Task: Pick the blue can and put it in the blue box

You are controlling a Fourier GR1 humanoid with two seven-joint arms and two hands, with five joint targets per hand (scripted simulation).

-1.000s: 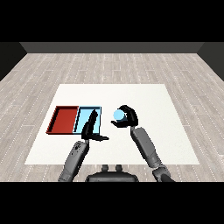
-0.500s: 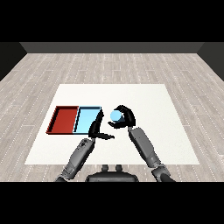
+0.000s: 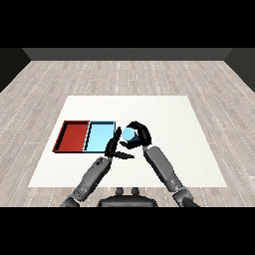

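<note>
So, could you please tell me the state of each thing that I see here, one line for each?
blue can: held in the right hand, off to the right of the trays
right hand: curled round the can
left hand: open, fingers straight, beside the can
light blue tray: nothing in it
red tray: nothing in it

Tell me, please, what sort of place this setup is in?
Probably a bare test room: a white table on grey plank flooring, with only a red tray and a blue tray for sorting.
</note>
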